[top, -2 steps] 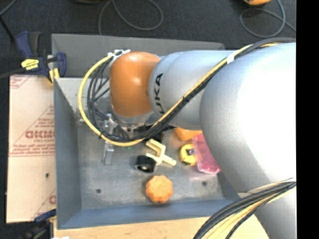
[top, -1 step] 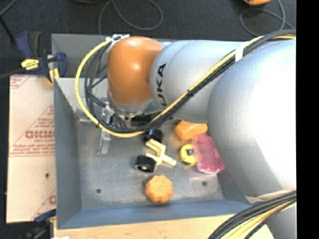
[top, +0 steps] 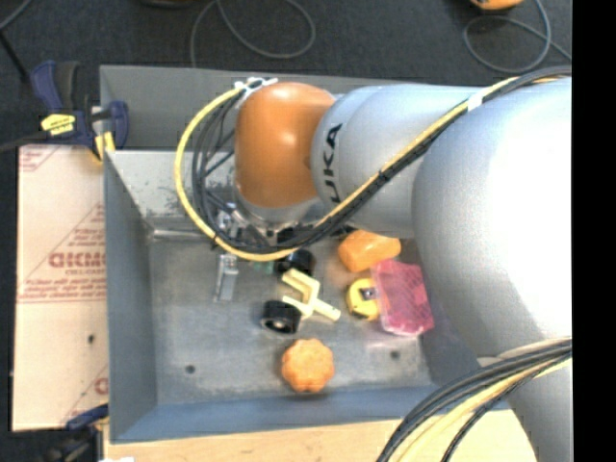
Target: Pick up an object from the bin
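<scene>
My gripper (top: 227, 279) hangs below the orange wrist cover, low over the bin floor left of centre, with nothing seen held in it. Nearest to it on the right lie a cream plastic piece (top: 310, 295) and a small black part (top: 278, 316), close together. Another small black thing (top: 299, 259) sits just under the wrist, partly hidden by it. An orange rough-skinned ball (top: 307, 365) rests near the front wall.
Right of centre lie a yellow round thing with a dark middle (top: 363, 297), a pink spongy block (top: 404, 297) and an orange lump (top: 367, 249). The arm covers the bin's right and back parts. Bare floor lies at the left.
</scene>
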{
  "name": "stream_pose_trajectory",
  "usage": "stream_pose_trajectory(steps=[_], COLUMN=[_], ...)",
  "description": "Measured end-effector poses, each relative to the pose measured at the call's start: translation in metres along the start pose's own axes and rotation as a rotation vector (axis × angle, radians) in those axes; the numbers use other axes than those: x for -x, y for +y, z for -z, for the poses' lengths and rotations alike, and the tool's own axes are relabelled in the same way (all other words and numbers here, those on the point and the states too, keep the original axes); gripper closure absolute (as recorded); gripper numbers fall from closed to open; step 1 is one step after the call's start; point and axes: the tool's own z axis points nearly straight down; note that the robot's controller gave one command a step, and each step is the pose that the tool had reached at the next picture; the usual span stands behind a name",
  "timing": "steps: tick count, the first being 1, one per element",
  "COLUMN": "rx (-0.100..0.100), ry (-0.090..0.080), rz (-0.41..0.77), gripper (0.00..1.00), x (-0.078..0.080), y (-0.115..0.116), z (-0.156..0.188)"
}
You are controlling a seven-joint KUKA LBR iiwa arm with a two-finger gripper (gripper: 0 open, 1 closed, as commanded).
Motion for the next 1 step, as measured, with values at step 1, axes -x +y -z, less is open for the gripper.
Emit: stream_pose_trajectory(steps=[1], rx=[-0.008], ry=[0.015], rz=[0.035], gripper=[0.0], x=[0.0108], y=[-0.0531], z=[-0.0397])
